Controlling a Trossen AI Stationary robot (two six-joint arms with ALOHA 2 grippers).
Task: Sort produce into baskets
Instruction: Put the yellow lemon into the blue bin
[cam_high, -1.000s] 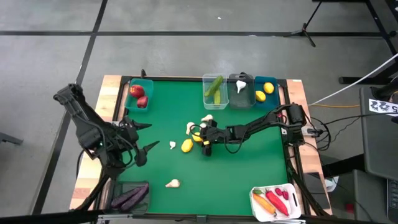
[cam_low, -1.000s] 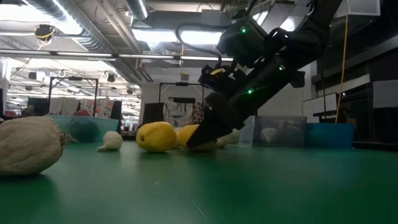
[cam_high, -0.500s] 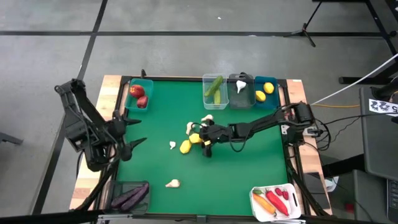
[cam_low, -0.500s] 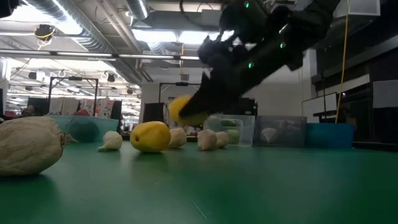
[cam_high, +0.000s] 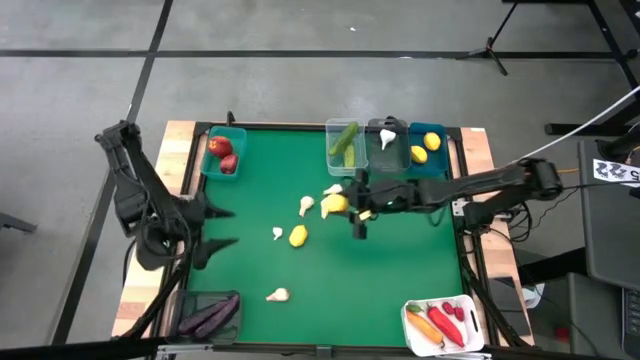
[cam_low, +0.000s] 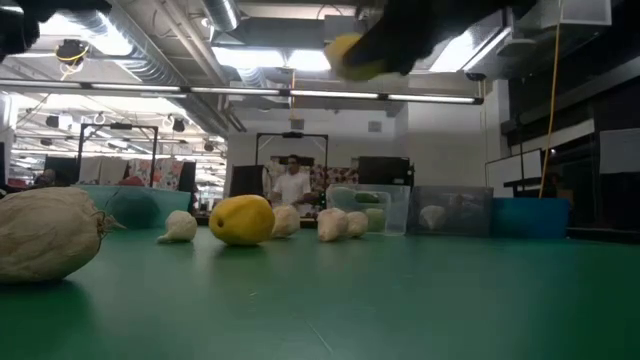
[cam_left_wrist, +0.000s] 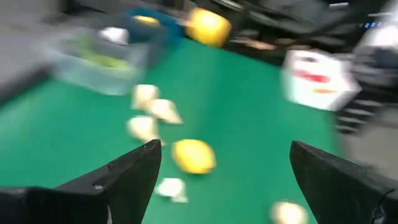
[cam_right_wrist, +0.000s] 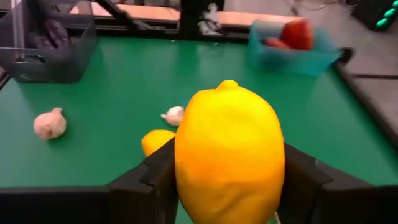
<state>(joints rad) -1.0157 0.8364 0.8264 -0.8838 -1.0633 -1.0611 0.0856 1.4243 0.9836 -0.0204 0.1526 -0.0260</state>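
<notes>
My right gripper (cam_high: 343, 204) is above the middle of the green table, shut on a yellow lemon (cam_right_wrist: 229, 155), which also shows high in the low view (cam_low: 347, 55). A second lemon (cam_high: 298, 236) lies on the table, with white garlic bulbs (cam_high: 307, 207) lying loose around it. My left gripper (cam_high: 228, 227) is open and empty near the table's left edge; its fingers stand wide apart in its wrist view (cam_left_wrist: 224, 149). The baskets stand along the table's edges. My right gripper pinches the lemon between its two fingers, one on each of its sides (cam_right_wrist: 186, 168). The arm reaches in from the table's right. The lemon is lifted clear of the table, its nub (cam_right_wrist: 227, 84) pointing away from the gripper.
At the far edge stand a teal bin with apples (cam_high: 224, 151), a clear bin with cucumbers (cam_high: 345, 145), a dark bin with garlic (cam_high: 387, 143) and a teal bin with lemons (cam_high: 427, 148). An eggplant bin (cam_high: 210, 313) and a white bin (cam_high: 445, 325) stand near. A person (cam_low: 291, 185) stands in the room behind.
My right gripper has risen from the table with the lemon and gone toward the far right; the lemon is now lifted clear. The other lemon and the garlic have stayed where they were. My left gripper has drawn back a little toward the left edge.
</notes>
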